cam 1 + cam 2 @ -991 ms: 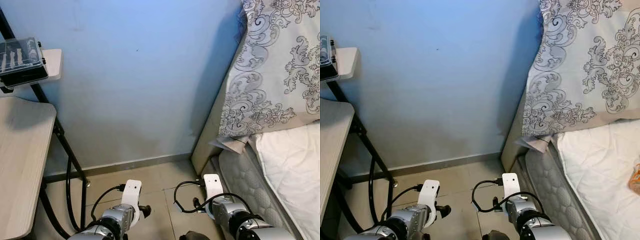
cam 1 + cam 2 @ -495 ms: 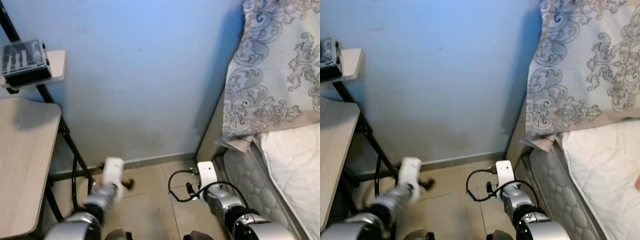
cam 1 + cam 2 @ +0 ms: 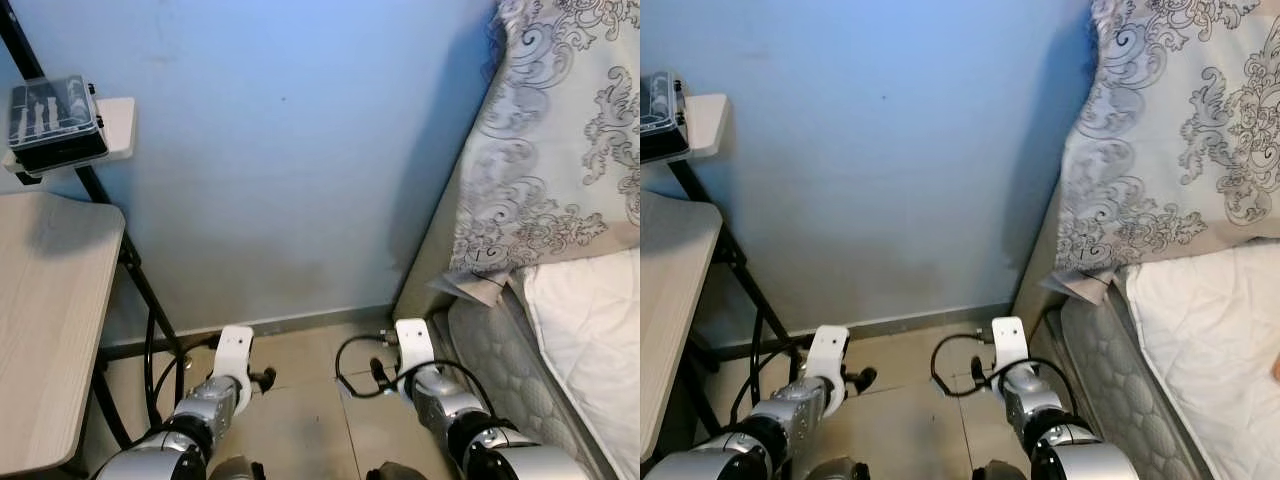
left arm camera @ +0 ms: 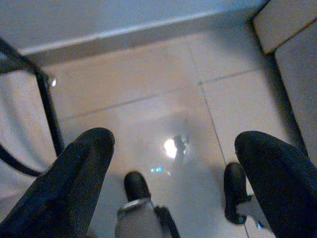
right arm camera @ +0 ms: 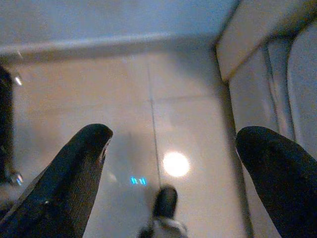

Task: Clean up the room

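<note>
While wrist views show floor tiles, head views add bed.

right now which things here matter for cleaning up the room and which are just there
Might need tidying:
- black case with a clear lid on the small white shelf
- patterned cloth hanging at the head of the bed

Just there:
- wooden desk
- blue wall
- tiled floor
</note>
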Robot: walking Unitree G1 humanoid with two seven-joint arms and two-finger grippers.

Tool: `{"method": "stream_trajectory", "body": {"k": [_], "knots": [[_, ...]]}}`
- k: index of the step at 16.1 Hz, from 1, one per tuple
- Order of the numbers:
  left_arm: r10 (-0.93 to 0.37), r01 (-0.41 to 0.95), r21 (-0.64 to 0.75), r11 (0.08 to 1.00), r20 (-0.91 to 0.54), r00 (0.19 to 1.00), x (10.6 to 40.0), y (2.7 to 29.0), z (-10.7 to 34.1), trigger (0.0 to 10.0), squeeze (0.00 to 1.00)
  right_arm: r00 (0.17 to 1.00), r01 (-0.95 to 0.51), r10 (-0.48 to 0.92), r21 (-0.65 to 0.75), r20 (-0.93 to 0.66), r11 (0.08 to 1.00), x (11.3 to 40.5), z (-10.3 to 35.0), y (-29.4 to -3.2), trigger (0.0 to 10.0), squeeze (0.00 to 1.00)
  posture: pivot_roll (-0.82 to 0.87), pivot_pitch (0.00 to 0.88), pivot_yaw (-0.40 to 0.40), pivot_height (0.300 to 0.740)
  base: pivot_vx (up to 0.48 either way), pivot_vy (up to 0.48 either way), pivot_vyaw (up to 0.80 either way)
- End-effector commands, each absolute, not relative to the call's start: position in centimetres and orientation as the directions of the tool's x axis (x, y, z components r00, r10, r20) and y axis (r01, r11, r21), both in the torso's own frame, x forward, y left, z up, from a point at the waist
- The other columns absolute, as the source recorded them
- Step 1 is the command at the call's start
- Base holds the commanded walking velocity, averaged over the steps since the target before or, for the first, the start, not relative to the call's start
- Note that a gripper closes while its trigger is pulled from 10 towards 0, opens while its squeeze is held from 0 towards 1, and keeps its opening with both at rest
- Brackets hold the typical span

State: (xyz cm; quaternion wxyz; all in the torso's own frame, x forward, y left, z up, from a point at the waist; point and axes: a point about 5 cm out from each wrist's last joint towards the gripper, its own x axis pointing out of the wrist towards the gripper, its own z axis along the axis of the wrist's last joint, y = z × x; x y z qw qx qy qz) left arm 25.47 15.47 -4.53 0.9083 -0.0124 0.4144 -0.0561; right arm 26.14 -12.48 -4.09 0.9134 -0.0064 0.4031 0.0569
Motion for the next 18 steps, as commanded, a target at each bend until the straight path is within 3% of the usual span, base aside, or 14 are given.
{"method": "stream_trajectory", "body": {"k": [1, 5, 8, 10, 12, 15, 18], "knots": [[-0.144, 0.106, -0.098, 0.990, -0.657, 0.740, 27.9, 14.8, -2.5, 10.0, 0.00, 0.747, -0.121, 0.128, 0.056, -0.653, 0.991, 28.2, -2.3, -12.2, 10.0, 0.00, -0.08, 0.000, -0.018, 0.698, 0.000, 0.000, 0.00], [-0.211, 0.188, -0.116, 0.975, -0.229, 0.950, 32.6, 15.1, 6.1, 10.0, 0.00, 0.945, -0.167, 0.175, 0.051, -0.275, 0.985, 32.4, 4.2, -14.0, 10.0, 0.00, -0.06, 0.000, -0.022, 0.698, 0.000, 0.000, 0.00], [-0.252, 0.253, -0.021, 0.967, 0.012, 0.968, 32.0, 15.5, 11.5, 10.0, 0.00, 0.987, -0.150, 0.152, 0.049, -0.042, 0.987, 32.5, 8.4, -15.7, 10.0, 0.00, -0.05, 0.000, -0.031, 0.698, 0.000, 0.000, 0.00], [-0.324, 0.322, 0.046, 0.946, 0.063, 0.944, 28.8, 15.5, 12.6, 10.0, 0.00, 0.987, -0.158, 0.160, -0.051, 0.032, 0.986, 30.0, 9.1, -16.5, 10.0, 0.00, -0.05, 0.000, -0.036, 0.698, 0.000, 0.000, 0.00], [-0.350, 0.347, 0.055, 0.936, 0.065, 0.934, 25.3, 15.1, 13.3, 10.0, 0.00, 0.988, -0.151, 0.153, -0.035, 0.033, 0.988, 27.6, 9.4, -17.1, 10.0, 0.00, -0.05, 0.000, -0.037, 0.698, 0.000, 0.000, 0.00], [-0.364, 0.365, -0.021, 0.931, 0.019, 0.931, 25.6, 13.8, 12.7, 10.0, 0.00, 0.988, -0.153, 0.154, 0.036, -0.031, 0.988, 27.4, 8.3, -15.8, 10.0, 0.00, -0.04, 0.000, -0.032, 0.690, 0.000, 0.000, -0.14], [-0.419, 0.419, 0.034, 0.908, 0.019, 0.908, 26.0, 13.5, 13.5, 10.0, 0.00, 0.983, -0.180, 0.181, 0.039, -0.010, 0.983, 28.0, 9.3, -14.8, 10.0, 0.00, -0.05, 0.000, -0.017, 0.664, 0.000, 0.000, -0.16]]}}
